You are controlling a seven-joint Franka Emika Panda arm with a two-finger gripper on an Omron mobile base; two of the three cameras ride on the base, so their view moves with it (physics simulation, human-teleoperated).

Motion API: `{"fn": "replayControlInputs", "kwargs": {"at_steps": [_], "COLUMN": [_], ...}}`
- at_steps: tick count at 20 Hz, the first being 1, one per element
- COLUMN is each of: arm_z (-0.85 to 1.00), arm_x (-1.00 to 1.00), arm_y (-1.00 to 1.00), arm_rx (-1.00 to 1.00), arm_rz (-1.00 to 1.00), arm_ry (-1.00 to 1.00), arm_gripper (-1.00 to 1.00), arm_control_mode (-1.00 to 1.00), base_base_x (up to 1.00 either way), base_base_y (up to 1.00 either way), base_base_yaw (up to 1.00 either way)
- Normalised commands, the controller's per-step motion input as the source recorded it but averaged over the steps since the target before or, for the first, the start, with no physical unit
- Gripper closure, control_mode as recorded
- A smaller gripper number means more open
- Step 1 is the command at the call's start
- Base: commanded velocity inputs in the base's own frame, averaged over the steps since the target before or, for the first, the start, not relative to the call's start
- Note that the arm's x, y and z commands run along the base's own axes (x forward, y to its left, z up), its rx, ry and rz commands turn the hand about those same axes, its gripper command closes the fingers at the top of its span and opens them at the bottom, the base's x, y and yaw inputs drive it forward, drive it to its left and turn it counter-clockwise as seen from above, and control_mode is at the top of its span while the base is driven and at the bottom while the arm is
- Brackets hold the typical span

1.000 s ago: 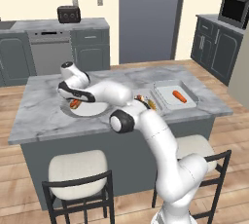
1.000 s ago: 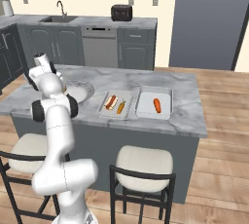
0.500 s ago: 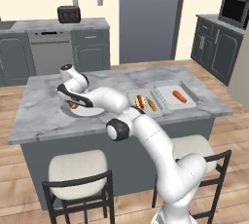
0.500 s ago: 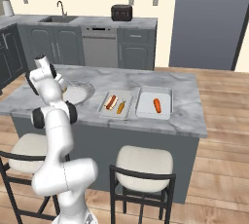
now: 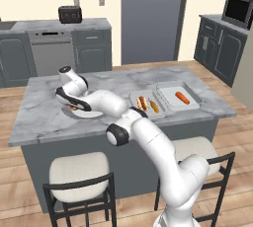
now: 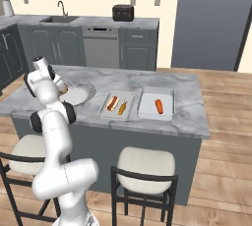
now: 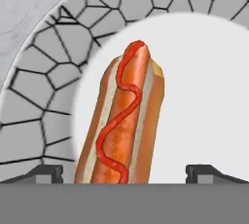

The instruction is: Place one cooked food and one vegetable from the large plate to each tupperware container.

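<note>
I am seeing the gripper (image 7: 124, 172) hanging low over the large plate (image 7: 53, 72), jaws spread wide, one finger at each side of a hot dog (image 7: 124, 128) lying on the plate's white centre, pointing toward twelve o'clock. Another hot dog (image 6: 112, 103) and a carrot stick (image 6: 122, 107) are sitting in the nearer tupperware container (image 6: 118, 105); the other carrot stick (image 6: 159, 106) is lying in the second container (image 6: 156, 103), near its middle.

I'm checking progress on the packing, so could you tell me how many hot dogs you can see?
2. One hot dog lies on the plate, between the open gripper fingertips. The other hot dog lies in the nearer container, beside a carrot.
</note>
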Motion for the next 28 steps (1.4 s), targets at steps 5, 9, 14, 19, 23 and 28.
{"fn": "replayControlInputs", "kwargs": {"at_steps": [5, 9, 14, 19, 23, 28], "arm_z": [-0.32, -0.21, 0.0, 0.0, 0.23, 0.58], "arm_x": [0.0, 0.0, 0.0, 0.0, -0.55, -0.56], "arm_y": [0.0, 0.0, 0.0, -0.2, -0.82, -0.98], "arm_rx": [0.0, 0.0, 0.0, 0.0, 0.0, -0.01], "arm_rz": [-0.16, -0.11, -0.01, -0.02, -0.07, 0.13], "arm_ry": [0.0, 0.0, 0.0, 0.0, 0.0, 0.0], "arm_gripper": [-1.0, -1.0, 1.0, 1.0, 1.0, 1.0], "arm_control_mode": [-1.0, -1.0, -1.0, -1.0, -1.0, -1.0], "base_base_x": [0.0, 0.0, 0.0, 0.0, 0.0, 0.0], "base_base_y": [0.0, 0.0, 0.0, 0.0, 0.0, 0.0], "base_base_yaw": [0.0, 0.0, 0.0, 0.0, 0.0, 0.0]}}
